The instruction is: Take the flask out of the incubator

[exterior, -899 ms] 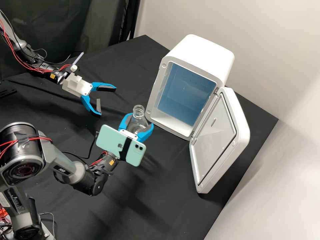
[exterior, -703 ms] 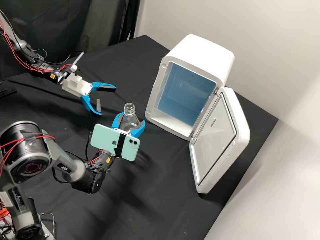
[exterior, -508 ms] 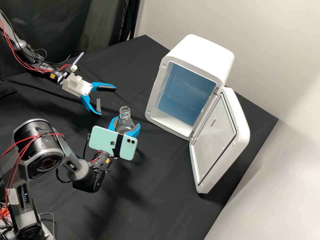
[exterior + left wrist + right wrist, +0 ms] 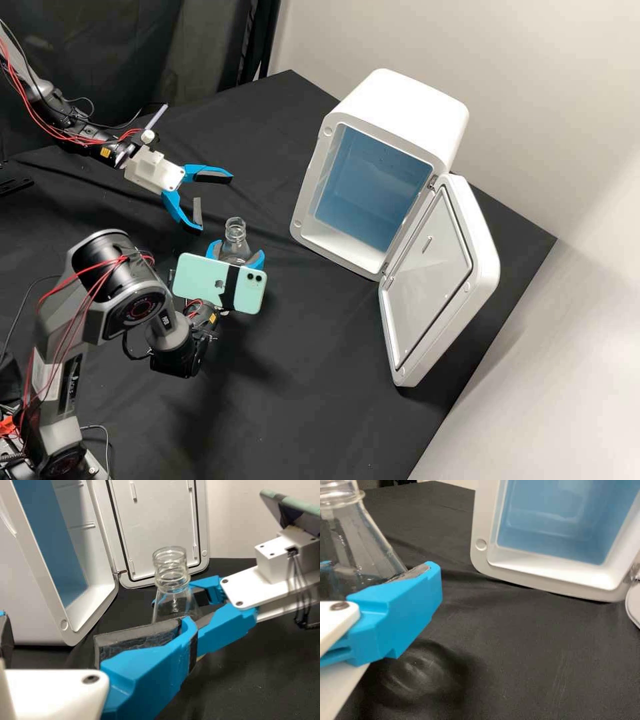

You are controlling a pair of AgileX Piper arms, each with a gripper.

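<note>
High view: right arm folded low, elbow joint raised, wrist levelled toward incubator [image 4: 393, 113]. Right gripper [image 4: 235, 253] pinching conical glass flask [image 4: 234, 233], upright, outside incubator, before its open mouth, apart from it. Left arm outstretched, left gripper [image 4: 213, 201] spread, angled down, farther from incubator than flask.

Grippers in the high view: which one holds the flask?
The right gripper, carrying the mint phone, is shut on the flask; the left gripper hangs open and empty beside it.
</note>
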